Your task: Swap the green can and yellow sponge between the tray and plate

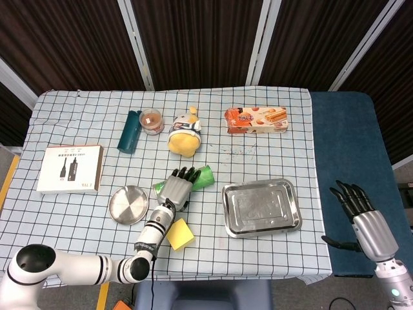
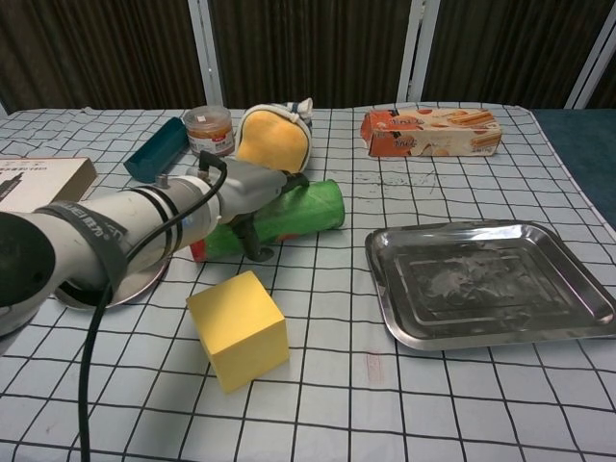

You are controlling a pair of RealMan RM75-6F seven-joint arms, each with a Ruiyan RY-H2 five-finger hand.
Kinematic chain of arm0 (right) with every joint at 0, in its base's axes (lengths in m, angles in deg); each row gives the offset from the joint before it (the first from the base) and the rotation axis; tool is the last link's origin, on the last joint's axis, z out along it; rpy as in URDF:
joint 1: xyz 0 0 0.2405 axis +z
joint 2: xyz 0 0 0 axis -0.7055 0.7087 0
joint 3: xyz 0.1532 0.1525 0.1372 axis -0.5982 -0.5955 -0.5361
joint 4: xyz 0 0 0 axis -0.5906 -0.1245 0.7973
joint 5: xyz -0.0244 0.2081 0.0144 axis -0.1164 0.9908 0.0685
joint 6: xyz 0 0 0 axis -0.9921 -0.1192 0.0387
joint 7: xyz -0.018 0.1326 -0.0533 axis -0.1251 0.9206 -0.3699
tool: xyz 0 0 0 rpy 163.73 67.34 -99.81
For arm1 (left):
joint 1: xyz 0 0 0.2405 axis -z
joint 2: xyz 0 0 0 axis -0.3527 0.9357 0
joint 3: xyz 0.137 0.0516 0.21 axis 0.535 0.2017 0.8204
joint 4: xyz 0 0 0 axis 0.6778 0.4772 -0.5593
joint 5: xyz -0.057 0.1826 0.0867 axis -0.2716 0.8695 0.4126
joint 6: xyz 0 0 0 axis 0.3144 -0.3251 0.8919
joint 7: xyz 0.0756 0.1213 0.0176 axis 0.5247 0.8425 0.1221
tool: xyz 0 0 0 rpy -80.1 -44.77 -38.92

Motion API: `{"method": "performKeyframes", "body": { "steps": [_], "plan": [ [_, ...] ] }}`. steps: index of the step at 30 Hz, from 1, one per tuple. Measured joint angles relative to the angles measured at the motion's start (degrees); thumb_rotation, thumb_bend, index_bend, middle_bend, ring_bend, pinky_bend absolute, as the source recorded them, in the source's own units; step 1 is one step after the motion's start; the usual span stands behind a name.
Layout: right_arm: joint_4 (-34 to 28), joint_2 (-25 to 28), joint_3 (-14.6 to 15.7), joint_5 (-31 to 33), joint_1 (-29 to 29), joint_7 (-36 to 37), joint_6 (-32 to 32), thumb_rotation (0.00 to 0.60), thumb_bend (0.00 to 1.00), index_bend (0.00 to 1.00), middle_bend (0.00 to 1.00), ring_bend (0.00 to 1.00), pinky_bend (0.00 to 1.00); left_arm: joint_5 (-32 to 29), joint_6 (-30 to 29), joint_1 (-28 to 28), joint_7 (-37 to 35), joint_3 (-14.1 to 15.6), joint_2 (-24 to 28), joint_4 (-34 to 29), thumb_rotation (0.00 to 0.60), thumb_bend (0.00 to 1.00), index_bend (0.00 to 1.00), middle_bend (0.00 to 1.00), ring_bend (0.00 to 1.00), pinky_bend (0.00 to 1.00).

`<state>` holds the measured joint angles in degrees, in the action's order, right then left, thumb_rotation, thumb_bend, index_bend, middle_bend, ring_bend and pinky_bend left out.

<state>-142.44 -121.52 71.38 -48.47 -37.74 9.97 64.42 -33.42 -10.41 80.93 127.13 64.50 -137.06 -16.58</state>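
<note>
One robot hand (image 1: 176, 190) on green can (image 2: 303, 208), sponge (image 2: 239, 328) nearby.

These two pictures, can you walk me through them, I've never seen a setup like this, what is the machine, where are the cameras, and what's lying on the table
This is a robot with two arms, each ending in a human-like hand. One picture looks down from its head, the other looks forward from its chest.

The left hand lies over the green can, which is on its side on the checked tablecloth; its fingers are still mostly open. The right hand hangs off the table's right edge, fingers apart, holding nothing.

Beside the left arm sits a yellow sponge block. The metal tray and the small round plate both hold nothing.

Further back are a flat white box, a teal case, a small jar, a plush toy and a biscuit box.
</note>
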Motion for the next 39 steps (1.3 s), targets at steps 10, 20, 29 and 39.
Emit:
{"method": "performKeyframes", "body": {
  "steps": [10,20,29,39],
  "plan": [
    [-0.1,0.2,0.2,-0.1,0.2,0.3,-0.2,0.600,0.06,0.00,0.00,0.00,0.00,1.7,-1.4,-0.2,-1.6,2.0,-4.2,8.7,0.600,0.35,0.00,0.00,0.05,0.28],
    [-0.2,0.2,0.3,0.1,0.5,0.0,-0.6,0.600,0.06,0.00,0.00,0.00,0.00,10.3,-2.1,-2.2,-7.9,3.5,-7.7,16.1,0.600,0.49,0.00,0.23,0.31,0.57],
    [-0.4,0.1,0.4,0.2,0.6,-0.6,-0.9,0.600,0.06,0.00,0.00,0.00,0.00,19.8,-5.7,-3.8,-13.0,4.9,-9.2,19.4,0.600,0.68,0.28,0.48,0.55,0.81],
    [-0.7,0.0,0.6,0.1,0.7,-1.2,-1.3,0.600,0.06,0.00,0.00,0.00,0.00,26.2,-11.5,-9.2,-11.7,8.1,0.5,5.8,0.600,0.66,0.34,0.50,0.55,0.81]
  ]
}}
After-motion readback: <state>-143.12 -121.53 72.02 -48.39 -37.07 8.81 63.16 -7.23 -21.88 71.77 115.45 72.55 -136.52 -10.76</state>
